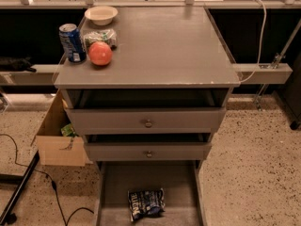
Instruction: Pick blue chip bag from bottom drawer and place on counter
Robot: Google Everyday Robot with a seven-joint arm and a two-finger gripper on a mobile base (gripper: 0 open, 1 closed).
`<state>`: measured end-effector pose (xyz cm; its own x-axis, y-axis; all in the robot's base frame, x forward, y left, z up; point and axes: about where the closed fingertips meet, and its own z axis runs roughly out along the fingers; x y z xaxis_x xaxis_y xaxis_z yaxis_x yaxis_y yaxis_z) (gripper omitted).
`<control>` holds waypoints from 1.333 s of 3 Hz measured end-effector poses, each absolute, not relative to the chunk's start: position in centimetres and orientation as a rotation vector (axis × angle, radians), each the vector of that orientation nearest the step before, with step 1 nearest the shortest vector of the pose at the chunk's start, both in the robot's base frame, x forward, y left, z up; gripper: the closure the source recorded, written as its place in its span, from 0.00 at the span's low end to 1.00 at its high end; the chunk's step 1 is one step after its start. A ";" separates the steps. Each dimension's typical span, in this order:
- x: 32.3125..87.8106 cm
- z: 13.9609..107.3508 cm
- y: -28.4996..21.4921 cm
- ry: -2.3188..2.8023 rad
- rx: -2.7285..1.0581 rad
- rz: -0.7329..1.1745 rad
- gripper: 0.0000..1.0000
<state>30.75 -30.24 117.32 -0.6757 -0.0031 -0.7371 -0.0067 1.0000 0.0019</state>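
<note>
The blue chip bag (146,203) lies crumpled on the floor of the bottom drawer (178,185), near its front and a little left of centre. That drawer is pulled out wide below two upper grey drawers with round knobs. Above them the counter (164,46) spreads as a flat grey top with a worn pale front edge. The gripper is not in view anywhere in the camera view, and no arm shows.
On the counter's left rear stand a blue soda can (72,42), a red round fruit (100,53), a green-and-white packet (100,36) and a pale bowl (101,14). A cardboard box (57,138) sits on the speckled floor at left, beside black cables (28,178).
</note>
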 end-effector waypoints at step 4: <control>30.8 117.3 -30.2 2.313 -0.007 0.006 0.00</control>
